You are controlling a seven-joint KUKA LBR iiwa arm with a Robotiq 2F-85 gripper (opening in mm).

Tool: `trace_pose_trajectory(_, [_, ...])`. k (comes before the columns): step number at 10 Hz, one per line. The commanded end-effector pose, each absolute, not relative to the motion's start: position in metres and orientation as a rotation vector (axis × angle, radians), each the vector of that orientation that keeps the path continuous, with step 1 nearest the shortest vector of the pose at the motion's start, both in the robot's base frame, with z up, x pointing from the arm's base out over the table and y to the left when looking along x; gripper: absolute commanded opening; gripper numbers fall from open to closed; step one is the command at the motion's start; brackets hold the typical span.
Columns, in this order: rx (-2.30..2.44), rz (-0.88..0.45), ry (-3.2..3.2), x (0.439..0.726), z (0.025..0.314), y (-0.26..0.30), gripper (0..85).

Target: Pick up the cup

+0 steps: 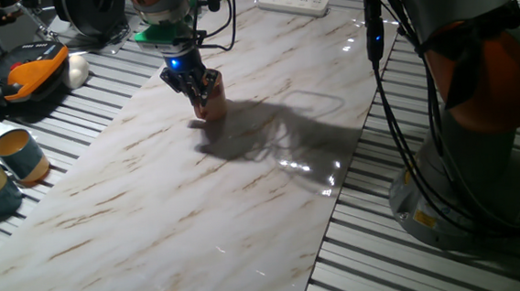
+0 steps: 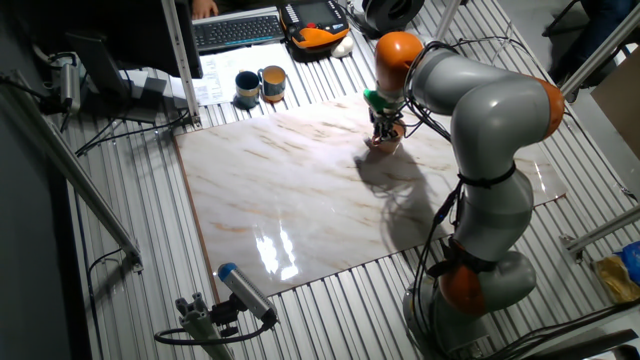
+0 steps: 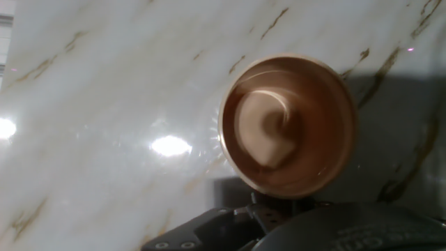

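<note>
1 small salmon-orange ceramic cup stands upright on the white marble slab, far side from the 2 teal mugs; the black two-finger gripper is right at its rim, finger state unclear. Best bet: straddle the wall squarely, clamp firmly, lift straight

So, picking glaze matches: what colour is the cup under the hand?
Salmon, terracotta orange; the cup shows best in the hand view.

Cup: we see the cup upright on the marble table.
Gripper: our gripper sits at its rim.
Mugs: two teal mugs stand close together.
</note>
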State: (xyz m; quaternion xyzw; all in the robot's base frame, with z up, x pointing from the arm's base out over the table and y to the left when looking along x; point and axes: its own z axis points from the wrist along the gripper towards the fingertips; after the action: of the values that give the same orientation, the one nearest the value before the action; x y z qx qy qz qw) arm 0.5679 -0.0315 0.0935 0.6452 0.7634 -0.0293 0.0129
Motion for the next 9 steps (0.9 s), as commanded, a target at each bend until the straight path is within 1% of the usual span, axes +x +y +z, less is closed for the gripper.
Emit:
trace_pose_trajectory(1, [2.005,-0.084,2.382,0.567,0.093,-0.032,0.0])
trace_pose_trajectory(4, [1.987,-0.083,2.394,0.566,0.092,-0.033,0.0])
trace_pose_trajectory(9, [1.953,-0.081,2.42,0.562,0.103,-0.032,0.0])
